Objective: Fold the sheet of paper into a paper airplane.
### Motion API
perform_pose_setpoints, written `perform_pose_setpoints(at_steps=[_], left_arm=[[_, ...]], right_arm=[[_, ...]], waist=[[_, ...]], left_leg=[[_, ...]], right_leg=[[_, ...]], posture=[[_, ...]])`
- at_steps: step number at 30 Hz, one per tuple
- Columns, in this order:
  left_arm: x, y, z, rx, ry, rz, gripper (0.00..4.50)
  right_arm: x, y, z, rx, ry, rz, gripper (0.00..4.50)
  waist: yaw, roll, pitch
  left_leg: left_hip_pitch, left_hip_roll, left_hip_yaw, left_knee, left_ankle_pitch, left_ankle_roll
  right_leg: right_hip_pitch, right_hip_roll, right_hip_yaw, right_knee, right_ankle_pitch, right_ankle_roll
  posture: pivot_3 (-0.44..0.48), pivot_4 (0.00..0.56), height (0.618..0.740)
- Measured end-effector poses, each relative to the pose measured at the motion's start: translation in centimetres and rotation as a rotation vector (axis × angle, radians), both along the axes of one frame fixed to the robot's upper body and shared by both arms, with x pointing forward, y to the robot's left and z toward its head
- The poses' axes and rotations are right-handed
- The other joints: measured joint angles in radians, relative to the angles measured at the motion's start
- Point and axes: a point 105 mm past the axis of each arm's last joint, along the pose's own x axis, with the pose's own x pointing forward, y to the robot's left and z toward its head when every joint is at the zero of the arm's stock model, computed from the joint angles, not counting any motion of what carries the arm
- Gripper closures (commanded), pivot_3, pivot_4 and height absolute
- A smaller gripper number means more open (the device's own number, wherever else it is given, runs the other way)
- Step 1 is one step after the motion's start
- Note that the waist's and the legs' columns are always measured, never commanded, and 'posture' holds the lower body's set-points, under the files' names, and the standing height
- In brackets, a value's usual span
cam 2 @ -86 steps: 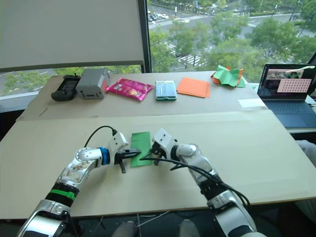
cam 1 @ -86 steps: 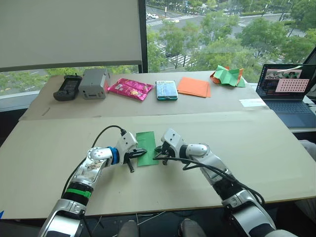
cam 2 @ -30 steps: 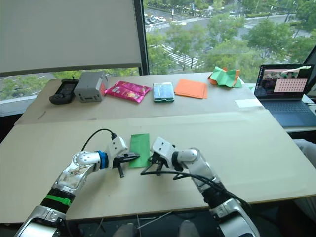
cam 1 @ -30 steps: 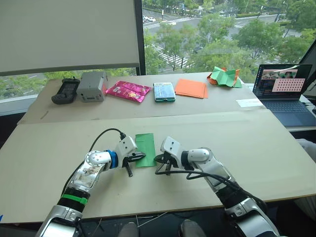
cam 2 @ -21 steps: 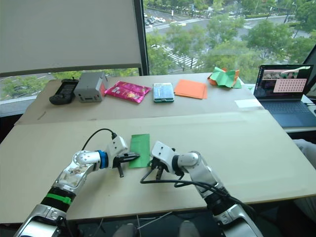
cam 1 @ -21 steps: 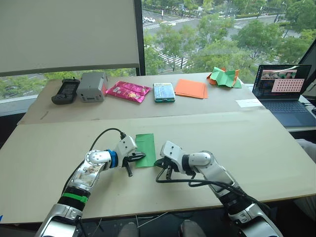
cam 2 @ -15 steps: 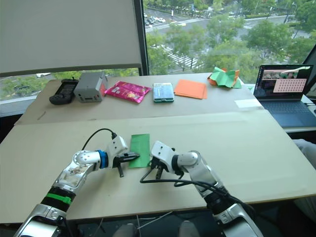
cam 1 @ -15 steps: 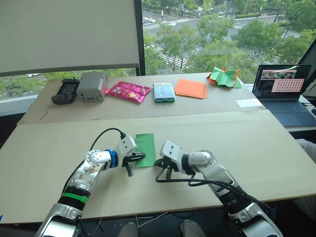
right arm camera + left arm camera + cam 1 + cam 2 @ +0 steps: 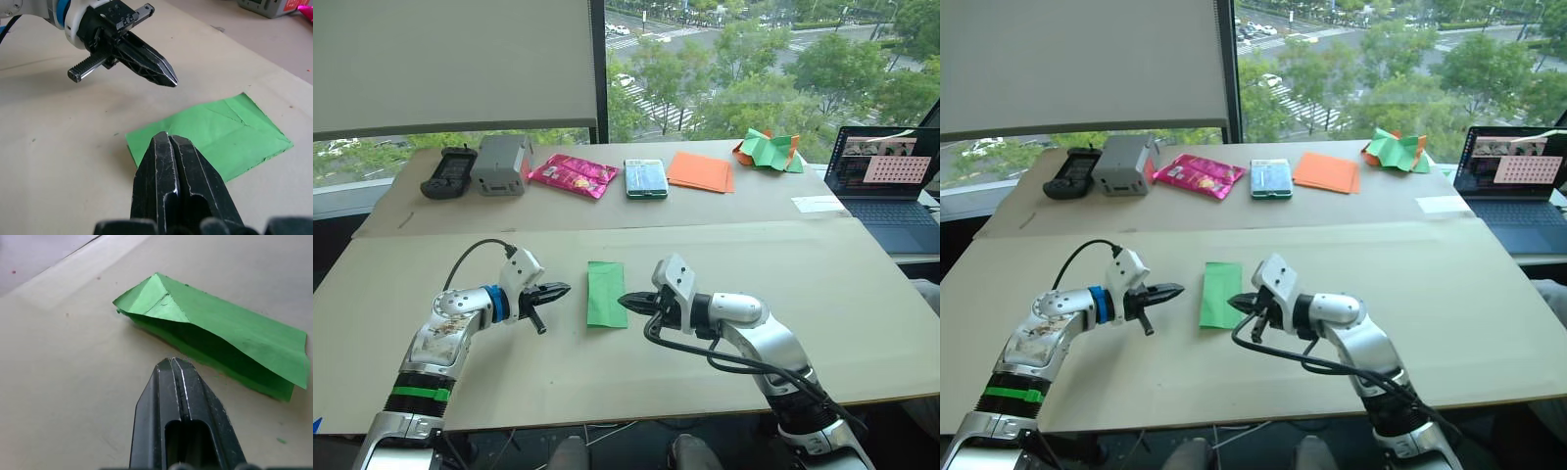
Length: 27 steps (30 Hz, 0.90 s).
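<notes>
Tables: a wide beige table (image 9: 862,323) in front, a second table (image 9: 578,211) butted against its far edge.
Window: large glass (image 9: 764,59) behind, treetops and a street outside.
Blind: white roller blind (image 9: 450,64) lowered over the left pane.
Light: soft daylight.

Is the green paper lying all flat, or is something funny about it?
Not quite flat. The folded sheet of paper bulges up along its long fold, one side lifted off the table. Both grippers, left and right, are shut beside it, not touching.
</notes>
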Motion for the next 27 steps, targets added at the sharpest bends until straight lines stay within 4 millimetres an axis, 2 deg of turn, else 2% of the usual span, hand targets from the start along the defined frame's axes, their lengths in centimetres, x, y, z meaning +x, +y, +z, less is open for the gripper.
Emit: perform_pose_setpoints(at_steps=[2,6,9,12,16,18,20,22,24,27], left_arm=[[0.0,-0.6,-0.8,0.006,0.014,-0.015,4.5],[0.1,-3.8,-1.2,-0.028,0.022,-0.095,4.5],[0.8,-5.5,-0.3,-0.047,-0.006,-0.13,4.5],[1.7,-7.4,1.3,-0.082,-0.056,-0.17,4.5],[2.0,-9.5,2.1,-0.105,-0.083,-0.227,4.5],[1.6,-10.4,1.4,-0.098,-0.07,-0.259,4.5],[1.5,-10.7,0.6,-0.089,-0.051,-0.265,4.5],[1.4,-10.8,0.1,-0.09,-0.042,-0.267,4.5],[1.3,-10.7,-0.1,-0.089,-0.04,-0.266,4.5],[1.1,-10.3,-0.6,-0.082,-0.027,-0.255,4.5]], right_arm=[[0.1,-0.3,-0.1,-0.004,0.001,-0.016,4.47],[-0.3,-0.4,0.0,0.016,0.012,-0.026,4.47],[-0.2,-0.6,0.1,0.013,0.009,-0.04,4.47],[-0.1,-0.9,0.6,0.033,0.011,-0.056,4.47],[0.8,-1.1,2.7,0.083,-0.029,-0.081,4.47],[1.4,-0.8,4.3,0.107,-0.077,-0.09,4.47],[2.1,-0.4,4.7,0.095,-0.101,-0.111,4.47],[3.3,-0.4,4.2,0.057,-0.101,-0.158,4.47],[4.3,-0.6,2.6,-0.016,-0.08,-0.2,4.47],[4.8,-0.8,-0.2,-0.132,-0.038,-0.217,4.47]], waist=[[0.001,-0.001,0.001],[0.008,-0.003,0.002],[0.007,-0.003,0.002],[0.009,-0.003,0.002],[0.003,-0.003,0.002],[-0.003,-0.003,0.002],[-0.006,-0.003,0.002],[-0.006,-0.003,0.002],[-0.004,-0.003,0.002],[0.0,-0.003,0.002]], left_leg=[[-0.001,0.0,0.0,0.0,0.0,0.0],[-0.002,0.0,0.0,0.0,0.0,0.0],[-0.003,0.0,0.0,0.0,0.005,0.008],[-0.003,0.0,0.0,0.0,0.005,0.008],[-0.003,-0.001,0.0,0.001,0.005,0.008],[-0.002,-0.001,0.0,0.0,0.005,0.008],[-0.002,0.0,0.0,0.0,0.005,0.009],[-0.001,0.0,0.0,0.0,0.005,0.009],[-0.002,0.0,0.0,0.0,0.005,0.009],[-0.003,-0.001,0.0,0.001,0.005,0.009]], right_leg=[[0.0,0.0,0.0,0.0,0.0,0.0],[0.001,0.0,0.0,0.001,0.0,0.0],[0.002,0.0,0.0,0.001,0.0,0.0],[0.003,0.0,0.0,0.001,0.0,0.001],[0.003,0.0,0.0,0.001,0.001,0.001],[0.004,0.0,0.0,0.001,0.001,0.001],[0.003,0.001,0.0,0.002,0.001,0.001],[0.003,0.001,0.0,0.002,0.001,0.001],[0.003,0.001,0.0,0.002,0.001,0.001],[0.004,0.001,0.001,0.002,0.001,0.001]], posture=[[0.0,0.15,0.706],[0.0,0.15,0.706],[0.0,0.15,0.706],[0.0,0.15,0.706],[0.0,0.15,0.706],[0.0,0.15,0.706],[0.0,0.15,0.706],[0.0,0.15,0.706],[0.0,0.15,0.706],[0.0,0.15,0.706]])
